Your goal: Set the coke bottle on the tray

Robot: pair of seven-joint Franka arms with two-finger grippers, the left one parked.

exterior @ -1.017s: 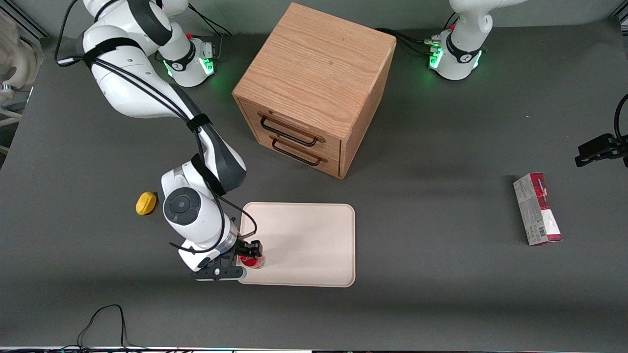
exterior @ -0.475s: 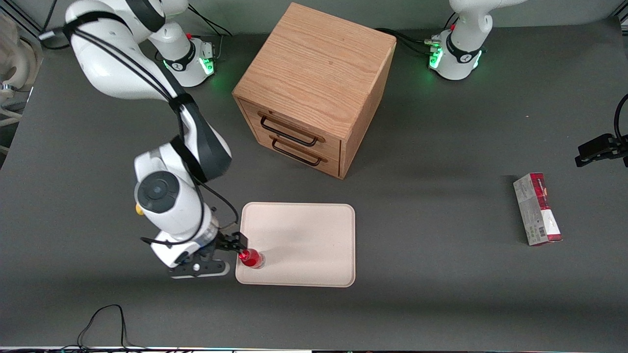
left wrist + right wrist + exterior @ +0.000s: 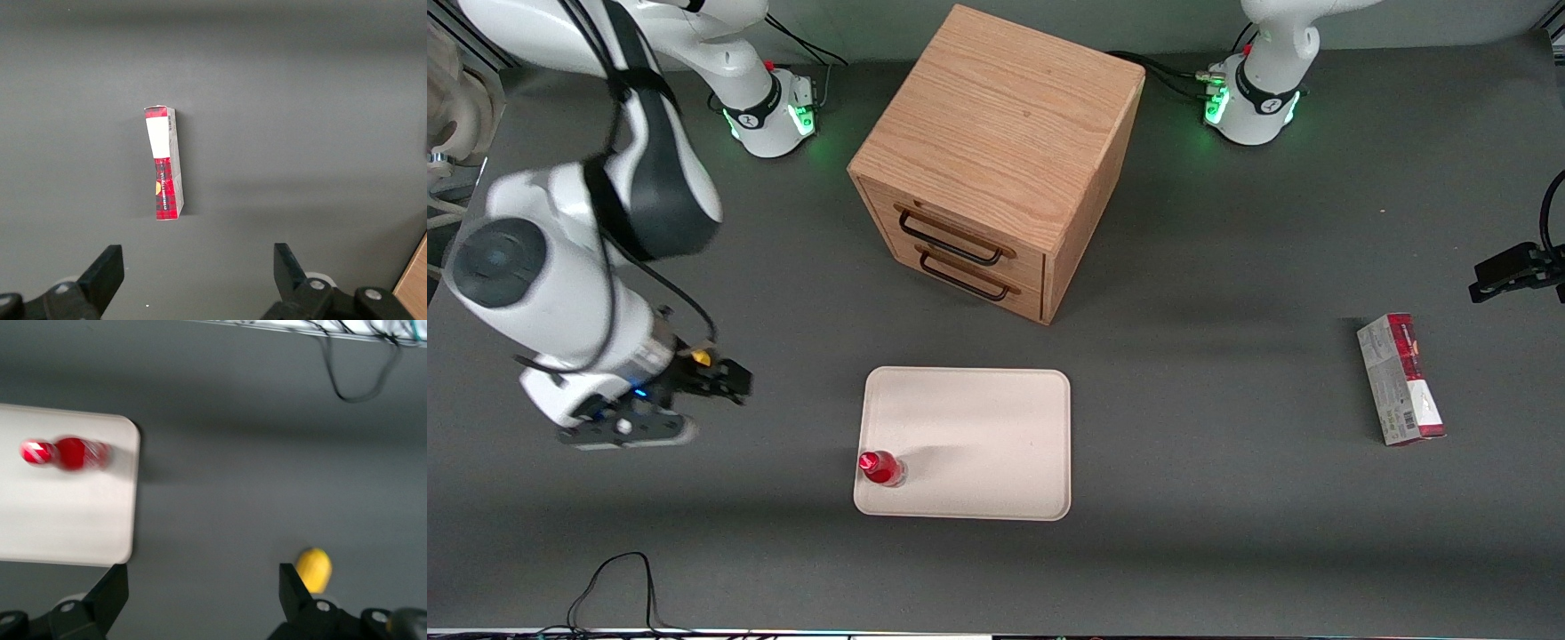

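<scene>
Dark grey tabletop stretches under everything, with a wooden drawer cabinet (image 3: 996, 151) standing at about 12 o'clock from the tray (image 3: 978, 418), its two drawer fronts turned toward the front camera. Reading the front view as a clock face with 6 o'clock nearest the camera, my gripper (image 3: 734, 382) hangs above bare table at roughly 10 o'clock from the coke bottle (image 3: 880, 468), well apart from it and off the tray altogether, toward my working arm's end of the table. My fingers (image 3: 107, 590) stand wide apart with nothing between them, as the wrist view shows plainly.

The coke bottle stands upright on the tray, in the corner at about 7 o'clock of the tray's face, close to the rim and nearest the camera. From my wrist camera I see the same bottle (image 3: 70, 453), its red cap and body blurred, sitting just inside the rounded corner of the tray (image 3: 67, 527).

A small yellow lump (image 3: 313, 569) lies on the table close by one of my fingertips; in the front view only a sliver of it (image 3: 702, 357) shows beside my gripper. A red-and-grey carton (image 3: 1400, 378) lies flat toward the parked arm's end, at about 3 o'clock from the tray. A black cable (image 3: 618, 578) loops at the table's near edge, at about 7 o'clock.
</scene>
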